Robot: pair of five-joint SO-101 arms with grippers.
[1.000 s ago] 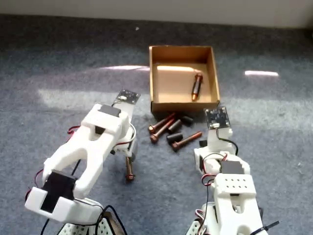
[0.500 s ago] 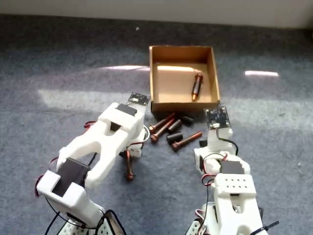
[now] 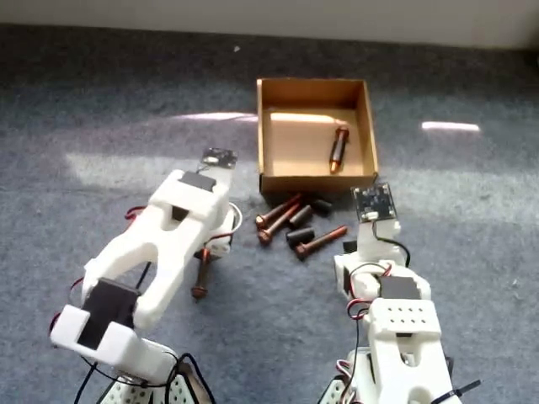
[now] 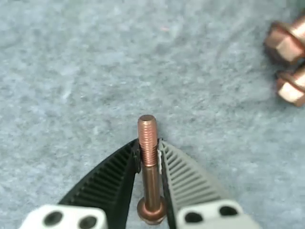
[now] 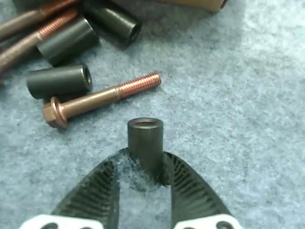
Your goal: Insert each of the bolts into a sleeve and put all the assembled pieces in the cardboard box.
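Left gripper [image 4: 147, 147] is clamped on a bolt [image 4: 148, 160]. The shank is pinched between the ribbed jaws, the flanged hex head sits back toward the wrist, and the threaded tip pokes free past the fingertips. My read: the free thread end is what has to enter a bore, though the grip is up near that end. In the high view it hangs under the left arm, well left of the pile. It's at or just off the carpet [image 3: 109, 126]; can't tell which from this angle.

Middle, just in front of the box: two loose bolts [image 3: 280, 215] lie side by side. A third bolt [image 5: 97, 98] lies apart, nearer the right arm. Three loose sleeves [image 5: 60, 81] lie on their sides among them, none mated.

Cardboard box [image 3: 263, 143] is open-topped, with one assembled piece [image 3: 338, 148] inside near its right wall.

Right gripper [image 5: 145, 160] is closed on a sleeve [image 5: 145, 136], held by its rear end with the open bore facing away from the wrist. It looks like it's presented as the socket for the left arm's bolt. The two held parts are well apart and not lined up yet.

Looks: the bolt is copper-coloured with a plain shank and threaded outer end. The sleeve is a matte dark cylinder, thick-walled, with a clean round bore.
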